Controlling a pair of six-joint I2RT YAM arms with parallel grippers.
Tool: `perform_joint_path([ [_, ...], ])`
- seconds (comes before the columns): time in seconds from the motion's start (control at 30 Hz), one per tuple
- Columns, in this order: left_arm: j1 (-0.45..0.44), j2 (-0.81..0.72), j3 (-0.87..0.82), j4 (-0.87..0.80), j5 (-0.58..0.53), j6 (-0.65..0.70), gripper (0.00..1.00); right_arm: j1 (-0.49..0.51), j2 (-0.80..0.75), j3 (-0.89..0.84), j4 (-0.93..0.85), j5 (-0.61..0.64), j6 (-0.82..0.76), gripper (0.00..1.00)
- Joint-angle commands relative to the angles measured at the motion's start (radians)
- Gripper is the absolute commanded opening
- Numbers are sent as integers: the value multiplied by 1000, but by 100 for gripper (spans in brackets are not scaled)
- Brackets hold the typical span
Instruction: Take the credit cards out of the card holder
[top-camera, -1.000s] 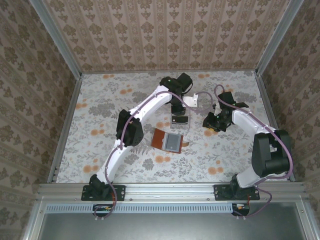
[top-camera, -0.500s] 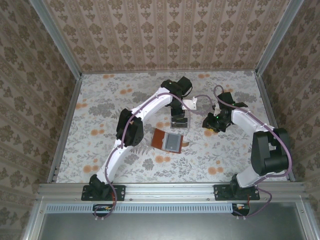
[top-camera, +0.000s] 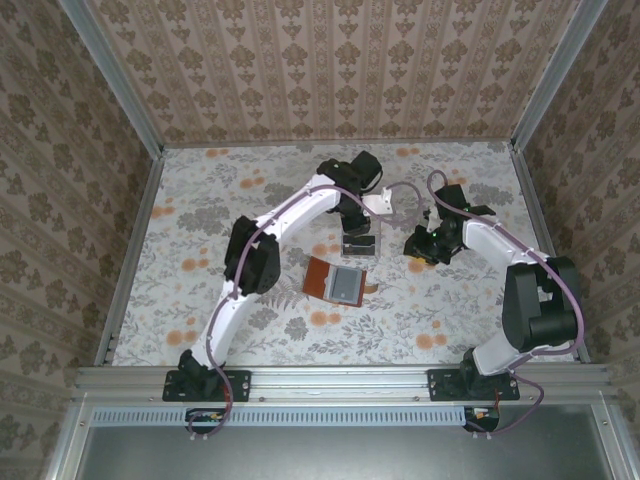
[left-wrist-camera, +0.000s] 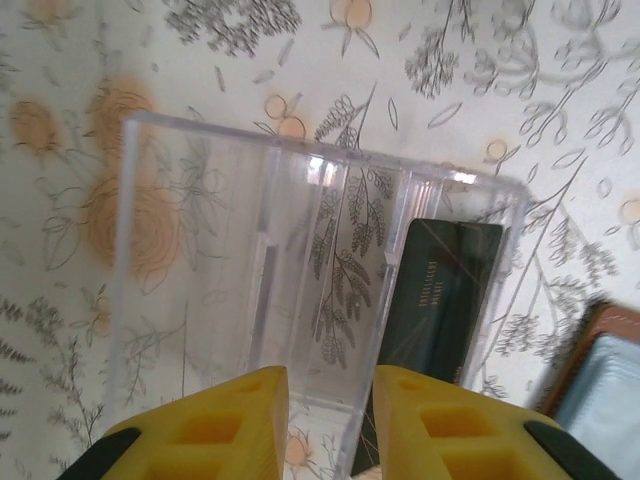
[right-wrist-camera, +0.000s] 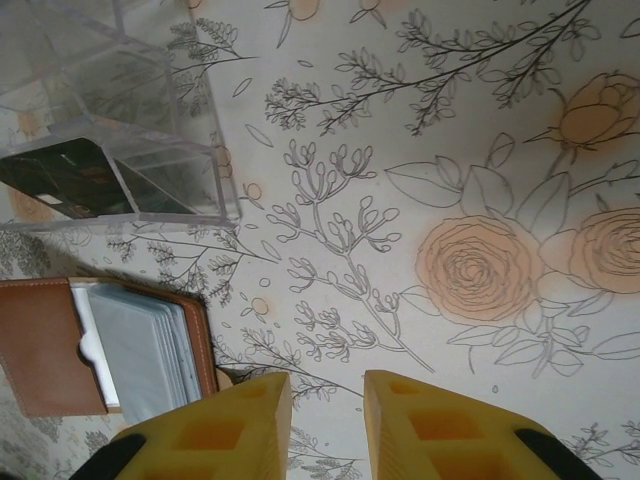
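The brown card holder (top-camera: 320, 277) lies open in the middle of the table, with pale grey credit cards (right-wrist-camera: 140, 350) stacked in its pocket and its brown flap (right-wrist-camera: 45, 345) folded out. One dark credit card (left-wrist-camera: 440, 300) lies in the front compartment of a clear plastic tray (left-wrist-camera: 200, 280) just behind the holder. My left gripper (left-wrist-camera: 330, 425) hangs over the tray, open, with nothing between its yellow fingers. My right gripper (right-wrist-camera: 325, 425) is open over bare cloth to the right of the holder (right-wrist-camera: 205, 340), apart from it.
The clear tray (top-camera: 358, 243) sits under the left gripper. Its back compartments hold nothing. The floral cloth runs to metal rails on the left, right and near sides, with papered walls behind.
The left arm's elbow has drifted slightly left while its gripper stays over the tray. The right arm has barely moved.
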Motion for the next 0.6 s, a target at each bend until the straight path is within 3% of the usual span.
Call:
perform_joint_path([
  [0.0, 16, -149, -102, 128, 48, -176, 28, 33, -31, -20, 23, -36, 38, 26],
  [0.37, 51, -457, -603, 421, 69, -693, 24, 227, -12, -40, 76, -9, 147, 29],
  [0.57, 51, -615, -866, 601, 95, -866, 24, 325, -5, -43, 98, -28, 198, 29],
])
